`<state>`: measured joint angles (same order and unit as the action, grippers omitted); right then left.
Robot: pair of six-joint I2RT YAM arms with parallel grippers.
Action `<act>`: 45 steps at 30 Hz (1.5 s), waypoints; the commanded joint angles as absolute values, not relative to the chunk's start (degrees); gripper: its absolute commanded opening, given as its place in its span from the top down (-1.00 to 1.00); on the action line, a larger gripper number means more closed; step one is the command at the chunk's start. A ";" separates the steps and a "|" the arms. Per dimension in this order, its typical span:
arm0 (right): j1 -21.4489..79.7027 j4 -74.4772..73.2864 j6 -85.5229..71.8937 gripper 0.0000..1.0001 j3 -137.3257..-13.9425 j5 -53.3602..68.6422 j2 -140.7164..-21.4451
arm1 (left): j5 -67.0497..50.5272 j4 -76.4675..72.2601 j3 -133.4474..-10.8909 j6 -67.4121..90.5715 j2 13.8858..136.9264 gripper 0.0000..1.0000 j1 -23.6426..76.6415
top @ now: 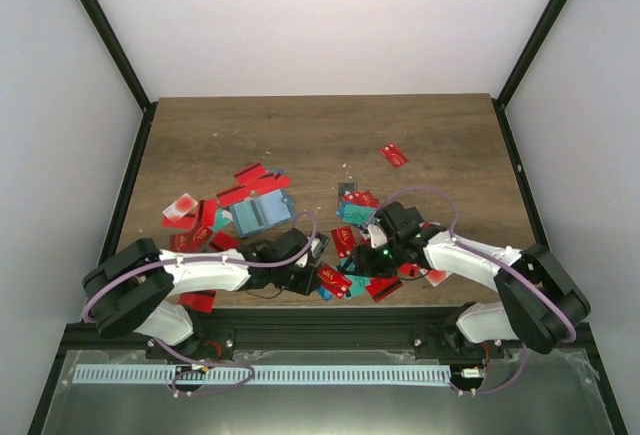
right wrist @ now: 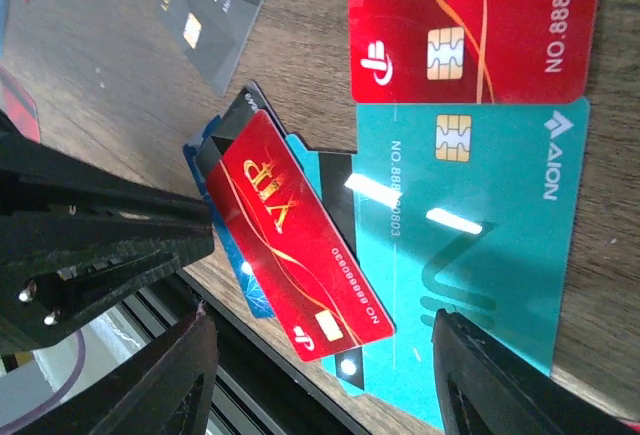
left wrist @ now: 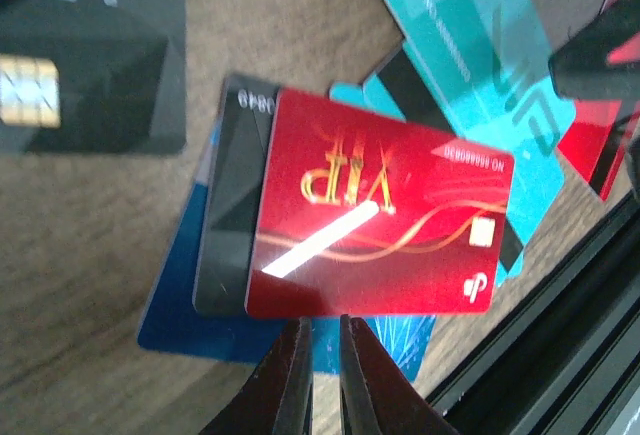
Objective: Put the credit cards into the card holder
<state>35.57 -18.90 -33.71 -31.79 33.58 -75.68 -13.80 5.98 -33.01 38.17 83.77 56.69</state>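
Observation:
The teal-blue card holder [top: 262, 213] lies left of centre, apart from both grippers. Credit cards, mostly red with some teal, are scattered round it. My left gripper [left wrist: 322, 327] is shut to a thin slit with nothing in it. Its tips sit at the near long edge of a red VIP card [left wrist: 380, 220], which faces the camera on top of a dark grey card [left wrist: 228, 225] and a blue card [left wrist: 185, 310]. My right gripper [right wrist: 335, 395] stands open. Its fingers straddle the chip end of that red VIP card [right wrist: 295, 240] and a teal card [right wrist: 480, 235].
The table's black front rail [left wrist: 560, 335] runs close beside the pile. A black chip card [left wrist: 90, 65] lies farther in. More red cards lie left of the holder [top: 190, 220], and one lies alone at the back right [top: 394, 155].

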 commanded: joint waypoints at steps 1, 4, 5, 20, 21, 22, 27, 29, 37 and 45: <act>37.32 -17.50 -32.76 -0.21 -32.22 32.87 -77.90 | -13.21 6.86 -31.29 39.70 82.21 0.78 58.65; 39.46 -15.34 -31.78 -0.20 -33.72 32.80 -80.38 | -11.94 6.08 -29.40 42.89 80.40 0.78 59.34; 39.98 -14.48 -31.42 -0.20 -34.10 32.64 -81.45 | -11.63 6.07 -28.79 43.50 79.64 0.78 59.46; 54.25 -14.16 -31.82 -0.15 -35.92 35.81 -91.75 | -10.18 7.33 -19.54 49.08 71.24 0.78 61.72; 55.08 -13.71 -32.83 -0.15 -35.58 36.52 -91.57 | -10.12 7.63 -19.18 49.39 70.45 0.78 61.95; 55.58 -13.47 -33.89 -0.15 -35.07 37.05 -91.25 | -10.11 8.04 -18.85 49.61 69.41 0.78 62.08; 56.20 -13.66 -38.86 -0.13 -31.20 39.48 -86.18 | -10.36 11.01 -18.03 50.08 63.95 0.78 63.22; 56.24 -15.83 -39.19 -0.13 -31.45 39.21 -82.82 | -10.05 12.30 -18.22 50.10 60.79 0.77 63.40; 52.48 -22.87 -45.61 -0.18 -33.58 26.66 -72.50 | -3.18 17.36 -24.87 46.98 59.54 0.70 63.23; 51.92 -14.01 -62.08 -0.18 -22.19 29.16 -64.28 | -4.01 13.10 -31.86 42.01 70.98 0.70 61.10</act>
